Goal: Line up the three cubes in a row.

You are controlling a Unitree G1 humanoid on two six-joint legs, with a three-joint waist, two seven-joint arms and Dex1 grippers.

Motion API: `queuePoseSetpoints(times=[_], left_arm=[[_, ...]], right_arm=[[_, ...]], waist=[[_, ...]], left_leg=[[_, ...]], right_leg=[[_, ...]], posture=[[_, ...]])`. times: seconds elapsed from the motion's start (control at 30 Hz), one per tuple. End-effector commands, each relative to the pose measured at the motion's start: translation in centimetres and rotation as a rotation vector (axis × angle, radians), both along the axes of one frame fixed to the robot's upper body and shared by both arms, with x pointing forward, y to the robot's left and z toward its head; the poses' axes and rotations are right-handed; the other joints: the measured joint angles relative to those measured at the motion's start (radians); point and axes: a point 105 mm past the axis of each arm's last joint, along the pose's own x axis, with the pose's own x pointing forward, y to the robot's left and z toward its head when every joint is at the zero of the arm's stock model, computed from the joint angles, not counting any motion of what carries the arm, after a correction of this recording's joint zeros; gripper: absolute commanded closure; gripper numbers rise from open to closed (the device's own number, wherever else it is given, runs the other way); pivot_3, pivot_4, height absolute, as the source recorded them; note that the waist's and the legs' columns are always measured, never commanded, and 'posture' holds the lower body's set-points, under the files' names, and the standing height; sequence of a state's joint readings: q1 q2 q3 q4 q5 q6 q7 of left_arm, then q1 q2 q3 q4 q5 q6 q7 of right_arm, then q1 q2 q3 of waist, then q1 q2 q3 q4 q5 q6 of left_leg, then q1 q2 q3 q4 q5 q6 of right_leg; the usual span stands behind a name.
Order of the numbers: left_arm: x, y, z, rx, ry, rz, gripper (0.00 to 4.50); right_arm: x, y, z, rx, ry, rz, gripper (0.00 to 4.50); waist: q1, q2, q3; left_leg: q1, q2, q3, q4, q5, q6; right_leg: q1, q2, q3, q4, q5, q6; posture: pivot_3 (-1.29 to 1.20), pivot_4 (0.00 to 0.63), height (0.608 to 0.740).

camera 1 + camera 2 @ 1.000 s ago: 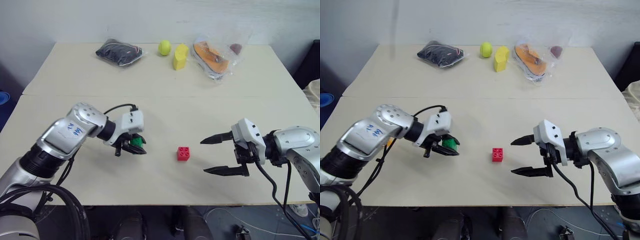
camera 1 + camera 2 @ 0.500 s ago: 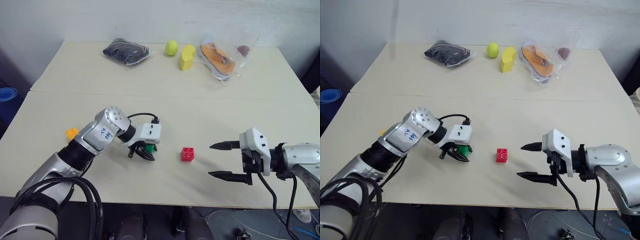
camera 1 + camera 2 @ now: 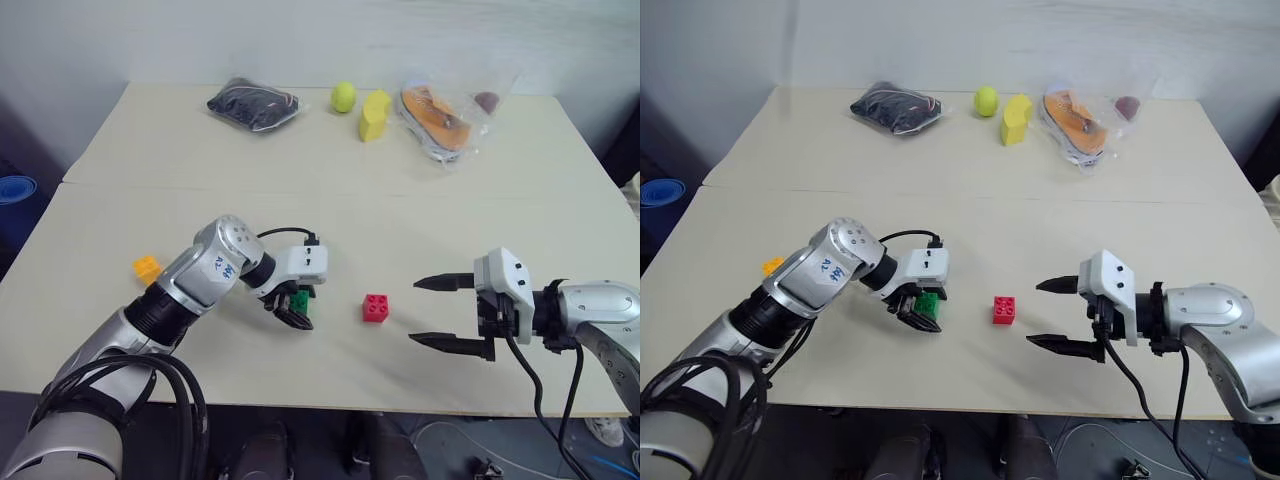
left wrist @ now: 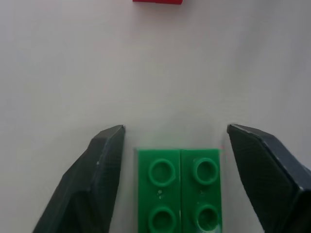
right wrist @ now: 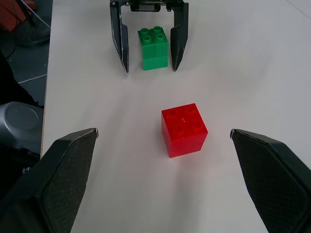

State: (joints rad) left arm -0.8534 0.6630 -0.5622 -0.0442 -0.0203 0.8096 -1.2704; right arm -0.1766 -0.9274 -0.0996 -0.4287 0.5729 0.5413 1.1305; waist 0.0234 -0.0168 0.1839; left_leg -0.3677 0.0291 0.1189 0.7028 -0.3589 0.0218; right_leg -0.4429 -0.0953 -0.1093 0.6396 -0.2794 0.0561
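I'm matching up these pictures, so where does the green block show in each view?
Left eye: green block left of the red block.
Right eye, same.
Left wrist: between open fingers.
Right wrist: beyond the red block.
Shared landmark: red block.

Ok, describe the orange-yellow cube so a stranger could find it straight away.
Start at the near table, on the robot's left side. The orange-yellow cube sits alone beside the left arm, well away from the green cube and red cube. It is far smaller than the plain yellow block at the back.
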Motion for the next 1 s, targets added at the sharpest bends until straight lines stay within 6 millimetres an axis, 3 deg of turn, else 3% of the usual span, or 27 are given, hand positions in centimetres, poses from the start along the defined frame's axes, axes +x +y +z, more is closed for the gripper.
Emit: queuePoseSetpoints(times=[0.03,0.13,0.27,0.43,0.67,0.8,1.0], left_arm=[[0.1,2.4,2.5,-0.046,-0.052,0.102,0.02],[-0.6,6.0,5.2,-0.132,-0.082,0.240,0.02],[-1.7,11.5,6.9,-0.218,-0.163,0.464,0.02],[-5.4,18.9,6.9,-0.276,-0.292,0.727,0.02],[-9.8,26.3,5.5,-0.213,-0.367,1.000,0.02],[-10.6,26.9,4.9,-0.215,-0.351,0.976,0.02],[-6.2,27.4,5.4,-0.135,-0.365,0.863,0.02]], right_arm=[[0.0,0.3,1.0,0.024,-0.028,0.035,0.00],[0.4,0.2,1.8,0.032,-0.040,0.055,0.00],[1.1,0.1,3.1,0.064,-0.043,0.075,0.00],[1.9,0.6,4.1,0.084,-0.032,0.125,0.00],[2.4,1.5,4.9,0.094,-0.026,0.198,0.00],[2.6,1.3,4.9,0.100,-0.022,0.202,0.00],[2.7,1.2,4.9,0.111,-0.020,0.198,0.00]], waist=[[-0.005,0.000,0.000],[-0.015,0.000,0.000],[-0.024,0.000,0.000],[-0.027,0.000,0.000],[-0.022,0.000,0.000],[-0.023,0.000,0.000],[-0.022,0.000,0.000]], left_leg=[[0.000,0.001,0.000,0.000,0.000,0.000],[0.000,0.002,0.000,-0.001,0.000,-0.001],[0.000,0.002,-0.001,-0.001,0.000,-0.001],[-0.001,0.002,-0.001,-0.002,0.000,-0.001],[0.000,0.001,-0.002,-0.002,-0.001,-0.001],[0.000,0.001,-0.002,-0.003,-0.002,-0.002],[0.000,0.001,-0.003,-0.003,-0.003,-0.002]], right_leg=[[0.000,0.000,0.000,0.000,0.000,0.000],[-0.001,0.000,0.000,0.003,0.000,0.000],[-0.001,-0.001,0.000,0.003,0.000,0.000],[-0.001,-0.002,-0.001,0.002,0.000,-0.001],[-0.001,-0.005,-0.001,-0.003,-0.001,-0.001],[-0.001,-0.006,-0.002,-0.003,-0.001,-0.002],[-0.001,-0.008,-0.002,-0.002,-0.001,-0.002]], posture=[[0.00,0.150,0.740],[0.00,0.150,0.740],[0.00,0.150,0.740],[0.00,0.150,0.740],[0.00,0.150,0.740],[0.00,0.150,0.740],[0.00,0.150,0.740]])
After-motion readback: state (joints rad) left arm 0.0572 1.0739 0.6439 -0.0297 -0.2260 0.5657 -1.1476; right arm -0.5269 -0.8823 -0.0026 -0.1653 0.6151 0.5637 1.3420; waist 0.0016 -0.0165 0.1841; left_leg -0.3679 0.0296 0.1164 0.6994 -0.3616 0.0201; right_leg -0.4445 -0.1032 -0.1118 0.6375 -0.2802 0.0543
